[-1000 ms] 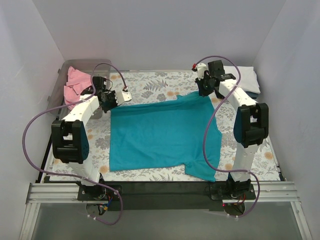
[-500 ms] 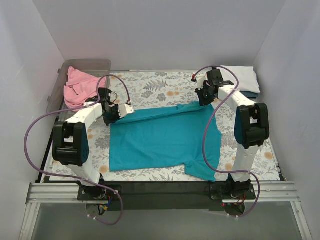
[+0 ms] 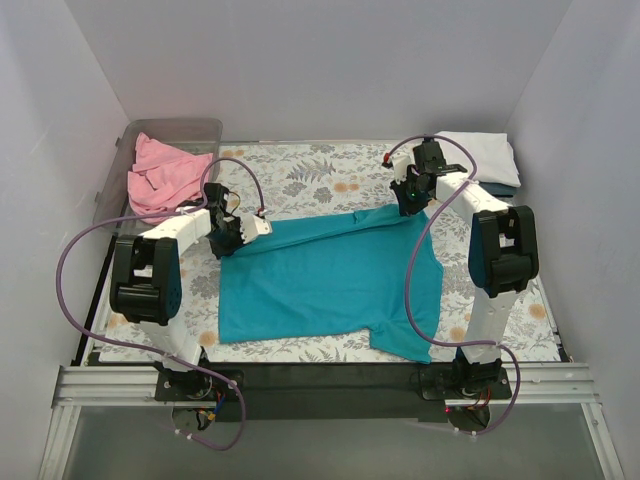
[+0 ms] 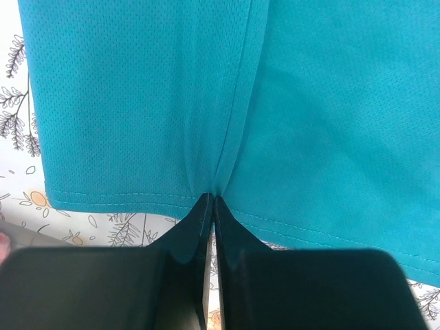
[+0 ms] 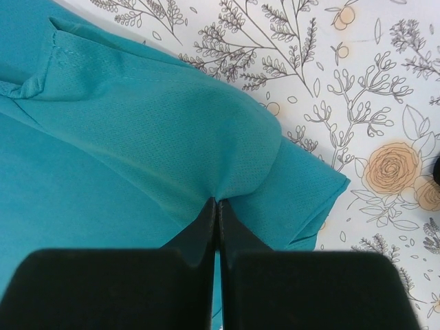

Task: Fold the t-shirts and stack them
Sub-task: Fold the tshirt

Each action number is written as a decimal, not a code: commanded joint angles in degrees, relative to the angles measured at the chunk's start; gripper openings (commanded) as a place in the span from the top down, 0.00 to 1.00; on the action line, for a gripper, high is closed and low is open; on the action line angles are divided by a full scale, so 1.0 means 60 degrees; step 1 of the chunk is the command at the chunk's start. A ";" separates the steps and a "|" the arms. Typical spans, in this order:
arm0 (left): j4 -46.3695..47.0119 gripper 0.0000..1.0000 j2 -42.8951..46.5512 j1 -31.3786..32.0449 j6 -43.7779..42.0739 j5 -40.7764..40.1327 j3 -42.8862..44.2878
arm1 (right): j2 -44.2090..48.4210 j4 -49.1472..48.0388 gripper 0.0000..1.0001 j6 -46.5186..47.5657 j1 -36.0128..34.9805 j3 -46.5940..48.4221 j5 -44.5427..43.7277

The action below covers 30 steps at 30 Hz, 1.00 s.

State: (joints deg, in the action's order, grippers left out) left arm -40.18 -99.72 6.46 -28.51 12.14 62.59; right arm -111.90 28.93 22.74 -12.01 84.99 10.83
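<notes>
Since the earlier frames both arms have drawn back from the far edge, and the far edge of the teal t-shirt (image 3: pixel 320 280) has come with them toward the near edge. We find the left gripper (image 3: pixel 258 228) and right gripper (image 3: pixel 407 203) each with jaws closed, pinching that edge at its two ends. The shirt lies mid-worktop, its first fold barely begun. The pink t-shirt (image 3: pixel 160 175) sits crumpled in the clear bin (image 3: pixel 185 130) at the far-left corner. The white t-shirt (image 3: pixel 485 155) rests at the far-right corner, apparently folded. We judge most of the work outstanding.
</notes>
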 commanded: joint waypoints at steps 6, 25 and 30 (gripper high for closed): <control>0.0106 1.00 0.0141 -0.0007 0.0064 -0.0295 0.0174 | 0.0119 -0.0090 0.99 0.0150 0.0068 -0.0220 -0.0047; -0.0539 1.00 0.0346 -0.0022 0.0123 -0.0163 0.0789 | 0.0471 -0.0017 0.99 0.0326 0.0083 -0.0102 -0.0091; -0.0524 1.00 0.0346 -0.0066 0.0050 -0.0251 0.0921 | 0.0617 0.0013 0.99 0.0209 0.0097 -0.0045 0.0099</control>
State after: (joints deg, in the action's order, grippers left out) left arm -42.46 -99.70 6.44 -27.24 11.31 66.11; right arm -111.81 28.99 24.14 -11.99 83.88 10.68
